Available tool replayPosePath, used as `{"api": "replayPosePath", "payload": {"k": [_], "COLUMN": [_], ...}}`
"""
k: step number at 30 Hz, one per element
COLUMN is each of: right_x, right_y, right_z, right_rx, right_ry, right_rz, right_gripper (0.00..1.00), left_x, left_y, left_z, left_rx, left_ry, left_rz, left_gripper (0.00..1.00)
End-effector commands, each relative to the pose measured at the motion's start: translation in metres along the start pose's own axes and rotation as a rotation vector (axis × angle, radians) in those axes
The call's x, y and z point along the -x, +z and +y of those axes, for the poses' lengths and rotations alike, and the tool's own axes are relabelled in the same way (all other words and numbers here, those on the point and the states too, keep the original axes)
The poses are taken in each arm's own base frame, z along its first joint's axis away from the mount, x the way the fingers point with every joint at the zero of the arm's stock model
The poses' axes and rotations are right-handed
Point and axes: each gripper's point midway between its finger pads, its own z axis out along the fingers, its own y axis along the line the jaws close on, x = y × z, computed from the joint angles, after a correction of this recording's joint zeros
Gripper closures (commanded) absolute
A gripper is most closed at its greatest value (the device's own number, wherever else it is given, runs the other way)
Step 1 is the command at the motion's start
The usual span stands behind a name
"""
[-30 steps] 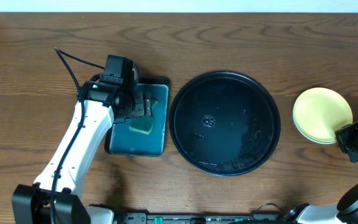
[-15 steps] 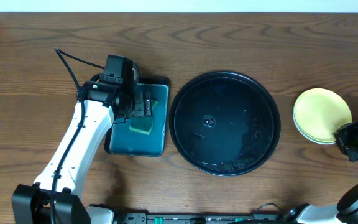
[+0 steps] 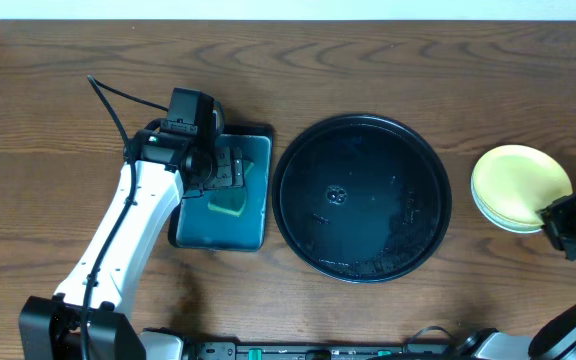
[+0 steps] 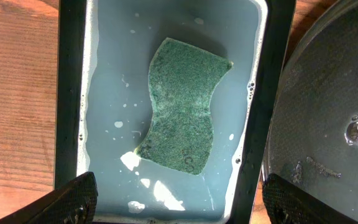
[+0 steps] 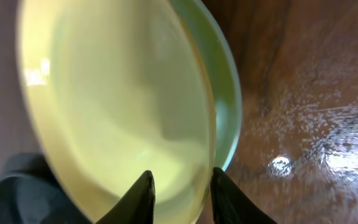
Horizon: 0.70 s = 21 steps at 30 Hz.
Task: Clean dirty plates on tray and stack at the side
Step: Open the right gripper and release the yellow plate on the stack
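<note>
The pale yellow plate (image 3: 518,180) lies on top of a mint plate (image 5: 230,106) on the wood at the far right, off the black tray (image 3: 363,122). No plates lie on the tray, which shows only wet streaks. My right gripper (image 3: 560,216) is at the stack's near right edge. In the right wrist view the right gripper (image 5: 180,180) straddles the yellow plate's (image 5: 117,106) rim, open, with a gap beside the rim. My left gripper (image 3: 230,168) hangs wide open over the sponge (image 4: 182,112), and nothing sits between the left gripper (image 4: 179,190) fingers.
A rectangular teal tray (image 3: 190,235) with shallow water holds the green sponge (image 3: 230,205), just left of the black tray (image 4: 328,93). Wet drops shine on the wood next to the stacked plates. A black cable runs up left from the left arm.
The right gripper's jaws have spread apart around the yellow plate's rim, and the gripper has shifted slightly to the right. The left arm has not moved.
</note>
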Motion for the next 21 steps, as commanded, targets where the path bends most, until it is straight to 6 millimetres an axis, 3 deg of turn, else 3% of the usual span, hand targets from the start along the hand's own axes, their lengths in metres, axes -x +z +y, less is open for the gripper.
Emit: {"api": "replayPosePath", "payload": {"k": [1, 12, 21], "right_x": [0.013, -0.005, -0.029], "right_y": [-0.024, -0.052, -0.05], "right_z": [0.016, 0.02, 0.03], "right_rx": [0.037, 0.037, 0.029], "right_ry": [-0.017, -0.065, -0.197], "right_rz": [-0.063, -0.059, 0.008], "right_gripper": [0.71, 0.71, 0.7], "left_x": [0.002, 0.002, 0.002], "left_y": [-0.001, -0.001, -0.001], "left_z": [0.002, 0.002, 0.002], "left_rx": [0.012, 0.012, 0.012], "left_ry": [0.007, 0.007, 0.007], "left_rz": [-0.004, -0.004, -0.005], "left_gripper": [0.14, 0.14, 0.14]}}
